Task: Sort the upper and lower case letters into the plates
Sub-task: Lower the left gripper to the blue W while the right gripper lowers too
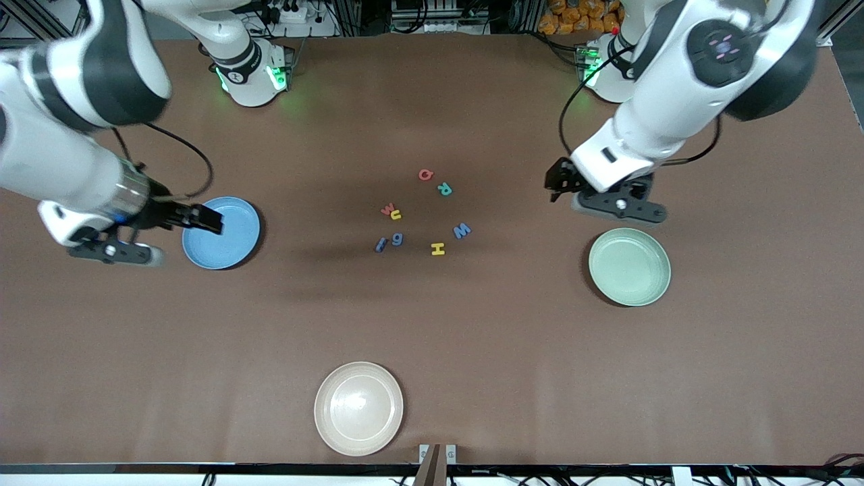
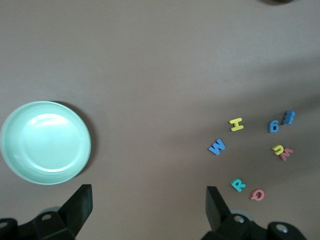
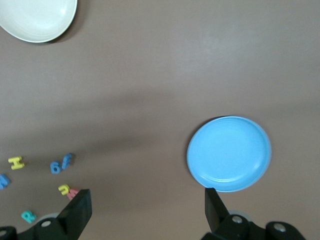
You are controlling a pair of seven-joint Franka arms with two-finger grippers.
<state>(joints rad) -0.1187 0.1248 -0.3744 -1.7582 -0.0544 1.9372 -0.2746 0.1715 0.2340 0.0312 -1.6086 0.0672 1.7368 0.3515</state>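
Start at the right arm's end of the desk (image 1: 472,324): your right gripper (image 1: 202,217) hangs over the blue plate (image 1: 229,246), jaws wide apart and holding nothing. That plate is bare, so nothing is sorted yet.

Move to the middle, where all eight letters lie loose on the desk between the two plates. Farthest from the front camera is the red Q (image 1: 425,175), with the teal R (image 1: 444,189) just beside it. The red w (image 1: 387,210) and yellow u (image 1: 396,215) touch or nearly touch, so come straight down on one of them with the jaws turned to miss its neighbour. The blue g (image 1: 397,239) and a dark blue letter (image 1: 381,244) also sit close together; the blue W (image 1: 462,231) and yellow H (image 1: 438,249) stand freer and make easier first picks. They are thin and flat, so bring the fingertips right down to the desk before closing.

Then the green plate (image 1: 630,266), also bare, with your left gripper (image 1: 563,182) above the desk just beside it, jaws apart and empty. The cream plate (image 1: 358,408) nearest the front camera should stay unused.
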